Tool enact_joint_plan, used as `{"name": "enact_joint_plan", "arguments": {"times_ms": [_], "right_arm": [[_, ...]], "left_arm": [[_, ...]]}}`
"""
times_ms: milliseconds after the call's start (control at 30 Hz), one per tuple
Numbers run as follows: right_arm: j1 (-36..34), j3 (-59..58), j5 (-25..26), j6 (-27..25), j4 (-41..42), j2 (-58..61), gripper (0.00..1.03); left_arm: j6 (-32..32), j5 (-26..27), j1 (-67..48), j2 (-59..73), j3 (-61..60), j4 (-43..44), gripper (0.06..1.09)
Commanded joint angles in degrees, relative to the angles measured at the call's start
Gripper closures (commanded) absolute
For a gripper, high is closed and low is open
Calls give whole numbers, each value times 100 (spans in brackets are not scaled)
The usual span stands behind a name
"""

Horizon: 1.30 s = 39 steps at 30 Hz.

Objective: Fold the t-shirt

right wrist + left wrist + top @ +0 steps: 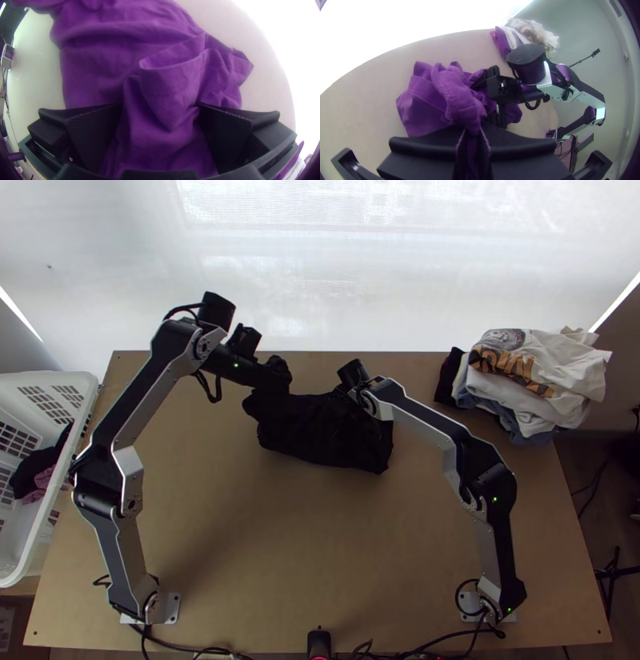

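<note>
Evidently, the black t-shirt (320, 434) lay bunched on the far half of the wooden table (304, 556). Near the table's far edge, the left gripper (274, 378) pinched a gathered ridge of it between its fingers. Over the table's far half, the right gripper (346, 391) had its fingers spread wide, loose cloth between them. A clothes pile (520, 384) sat at the table's far right corner, a white plastic laundry basket (48, 500) by its left edge.
</note>
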Motion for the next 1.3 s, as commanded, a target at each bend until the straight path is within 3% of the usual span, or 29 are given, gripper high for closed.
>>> {"name": "enact_joint_plan", "arguments": {"times_ms": [0, 433, 867, 1267], "right_arm": [[-32, 67, 9, 42, -67, -476, 5], [-814, 322, -70, 33, -1016, -1970, 5], [-1570, -856, -61, 174, -1052, -3235, 5], [-1825, -1462, -17, 174, -1052, -3745, 5]], "left_arm": [[-180, 72, -424, 185, 315, 169, 105], [-664, 168, -661, 598, 895, 599, 105], [-945, 221, -1426, 1134, 930, 1214, 105], [-1340, 221, -1742, 1872, 1079, 1953, 105]]}}
